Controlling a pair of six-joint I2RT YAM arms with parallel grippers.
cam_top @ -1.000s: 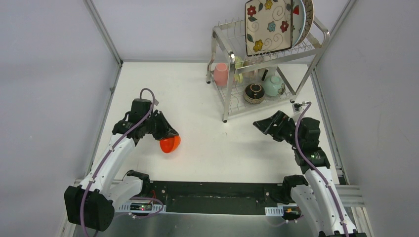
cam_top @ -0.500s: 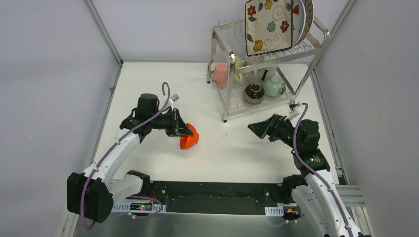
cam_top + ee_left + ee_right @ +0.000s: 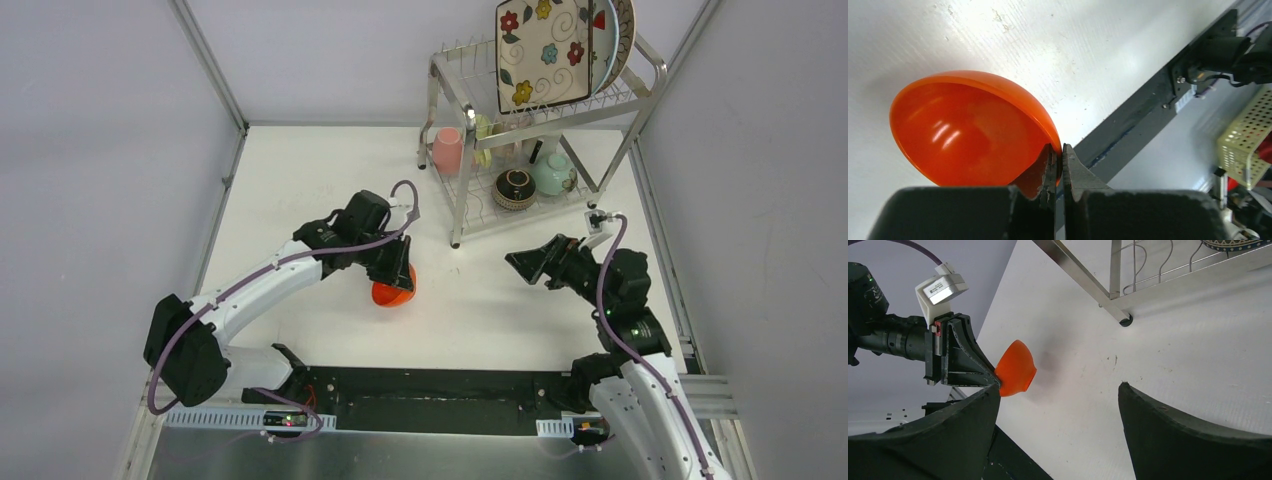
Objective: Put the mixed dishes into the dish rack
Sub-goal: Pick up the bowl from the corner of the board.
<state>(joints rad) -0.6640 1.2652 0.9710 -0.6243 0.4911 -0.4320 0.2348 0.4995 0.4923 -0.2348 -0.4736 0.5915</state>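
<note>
My left gripper (image 3: pixel 397 278) is shut on the rim of the orange bowl (image 3: pixel 392 294), holding it tilted over the middle of the table. In the left wrist view the closed fingertips (image 3: pixel 1052 159) pinch the bowl (image 3: pixel 968 127) at its edge. My right gripper (image 3: pixel 522 262) stands open and empty, right of the bowl and in front of the dish rack (image 3: pixel 459 200). The right wrist view shows the bowl (image 3: pixel 1017 367) beyond my open gripper (image 3: pixel 1059 386). The rack's top tier holds the square floral plate (image 3: pixel 545 50) and a round plate (image 3: pixel 624 30).
On the rack's lower tier sit a pink cup (image 3: pixel 447 150), a pale cup (image 3: pixel 485 130), a brown bowl (image 3: pixel 515 188) and a mint bowl (image 3: pixel 552 172). A rack leg (image 3: pixel 1120 317) stands on the white table (image 3: pixel 300 160). Grey walls enclose the table.
My left arm has carried the orange bowl to the right, from the table's left side toward its middle. The right gripper has shifted only slightly and stays open.
</note>
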